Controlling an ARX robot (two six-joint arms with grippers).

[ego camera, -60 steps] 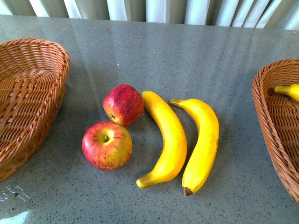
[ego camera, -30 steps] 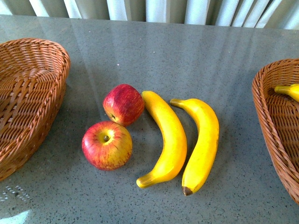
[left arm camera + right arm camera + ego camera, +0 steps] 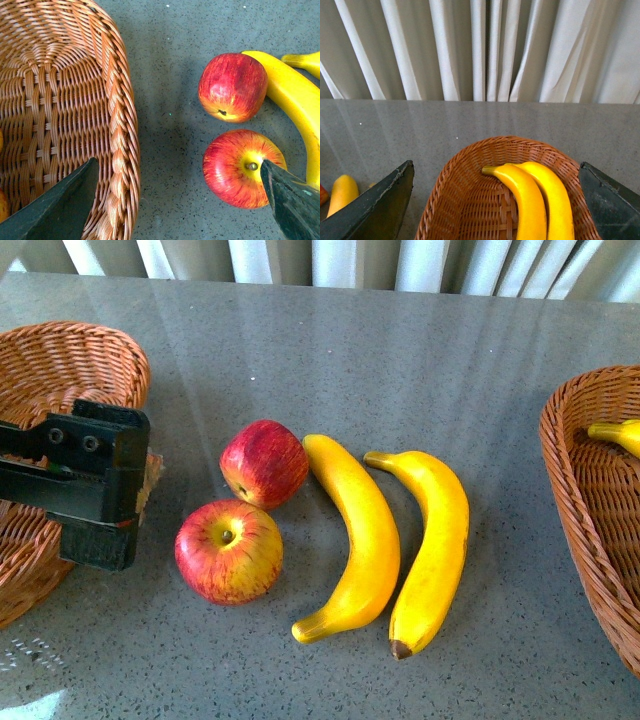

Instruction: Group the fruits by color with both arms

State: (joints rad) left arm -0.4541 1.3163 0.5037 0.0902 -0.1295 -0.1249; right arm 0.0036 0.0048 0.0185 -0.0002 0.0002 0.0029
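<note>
**Mia:** What is the left hand (image 3: pixel 178 165) doing?

**Tom:** It hangs wide open and holds nothing. One finger is over the rim of the left basket (image 3: pixel 120 125). The other finger is right above the stem of the near apple (image 3: pixel 235 170) on the bench (image 3: pixel 400 360).

**Mia:** So the apple is off to one side?

**Tom:** Yes. I think the hand should slide over until the apple sits in the middle between the fingers. Then it can go down and close softly. The other apple (image 3: pixel 232 87) is close, just beside a banana (image 3: pixel 290 95), so no bumping!

**Mia:** And the right hand (image 3: pixel 496 167)?

**Tom:** Open and empty too. It is above the right basket (image 3: pixel 470 200), which has two bananas (image 3: pixel 530 200) in it.
</note>
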